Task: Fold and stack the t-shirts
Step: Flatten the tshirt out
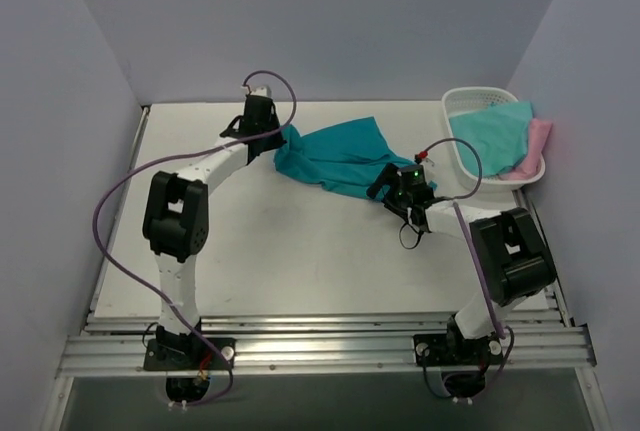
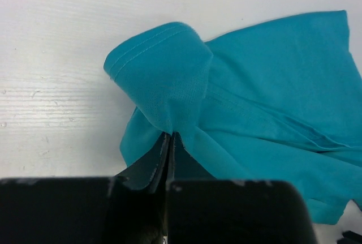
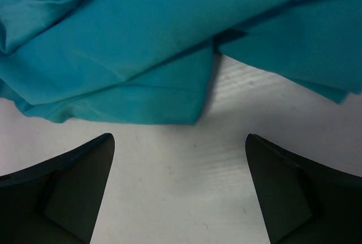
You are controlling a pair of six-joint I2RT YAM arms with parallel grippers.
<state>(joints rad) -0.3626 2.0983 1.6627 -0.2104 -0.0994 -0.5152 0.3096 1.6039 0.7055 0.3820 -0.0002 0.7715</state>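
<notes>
Toward the back of the white table, a little right of centre, a deep teal short-sleeved t-shirt of soft cloth lies crumpled in loose folds, unfolded. At its left end the left gripper has its black jaws pressed together on a pinch of the cloth. In the left wrist view the left gripper shows only a thin seam between its jaws. The deep teal short-sleeved t-shirt rises out of that seam, with a double-stitched sleeve hem humped just above the tips. The rest drapes away to the right onto the table.

At the garment's near right edge sits the right gripper, its jaws spread wide with nothing between them. The right wrist view shows the right gripper over bare table, one dark finger low at each side. The deep teal short-sleeved t-shirt fills the upper half of that view, with a folded corner just ahead of the gap and not touching either finger.

A white slotted plastic basket stands in the far right corner, near the teal garment but apart from it. It holds a heaped lighter aqua t-shirt, and a pale pink t-shirt lies beside that, draped over the right rim.
</notes>
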